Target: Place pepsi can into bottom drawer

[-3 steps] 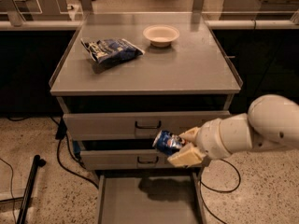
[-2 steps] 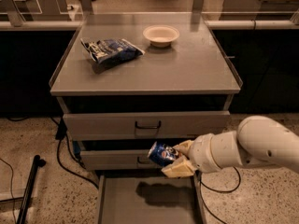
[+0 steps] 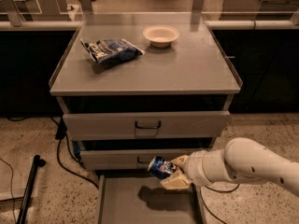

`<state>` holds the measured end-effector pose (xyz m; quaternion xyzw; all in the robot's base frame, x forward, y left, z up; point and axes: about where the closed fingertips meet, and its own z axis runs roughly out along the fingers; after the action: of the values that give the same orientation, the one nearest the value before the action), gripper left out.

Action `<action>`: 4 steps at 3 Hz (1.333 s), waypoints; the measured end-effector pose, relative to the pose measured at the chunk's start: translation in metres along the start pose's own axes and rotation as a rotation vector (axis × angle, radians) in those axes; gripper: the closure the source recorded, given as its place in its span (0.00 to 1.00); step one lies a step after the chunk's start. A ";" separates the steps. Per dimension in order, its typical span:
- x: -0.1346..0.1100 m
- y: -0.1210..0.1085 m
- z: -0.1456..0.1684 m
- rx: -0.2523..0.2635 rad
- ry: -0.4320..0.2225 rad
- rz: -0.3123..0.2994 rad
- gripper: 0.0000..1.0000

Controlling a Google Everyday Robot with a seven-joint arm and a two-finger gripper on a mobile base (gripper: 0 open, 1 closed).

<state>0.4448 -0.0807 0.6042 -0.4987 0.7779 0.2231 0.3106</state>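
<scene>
My gripper point(image 3: 169, 171) reaches in from the right on a white arm and is shut on the pepsi can point(image 3: 159, 167), a small blue can with white and red marks. The can lies tilted, held above the open bottom drawer point(image 3: 122, 205), a wide shallow grey tray pulled out at the base of the cabinet. The can's shadow falls on the drawer floor below it. The can stands just in front of the middle drawer's face.
The grey cabinet top point(image 3: 196, 73) holds a crinkled blue chip bag point(image 3: 110, 49) and a white bowl point(image 3: 160, 34). The top drawer point(image 3: 196, 124) and the middle drawer point(image 3: 107, 159) are closed. A black cable point(image 3: 65, 157) and a dark pole point(image 3: 29, 190) lie on the floor at the left.
My gripper has moved down and to the left with the can, from in front of the middle drawer to over the open bottom drawer.
</scene>
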 end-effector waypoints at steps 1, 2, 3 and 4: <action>0.037 -0.015 0.026 -0.021 0.024 0.050 1.00; 0.036 -0.014 0.028 -0.024 0.025 0.047 1.00; 0.039 -0.016 0.054 -0.062 0.045 0.051 1.00; 0.054 -0.029 0.095 -0.090 0.056 0.067 1.00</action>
<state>0.4795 -0.0647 0.4975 -0.4919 0.7917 0.2542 0.2582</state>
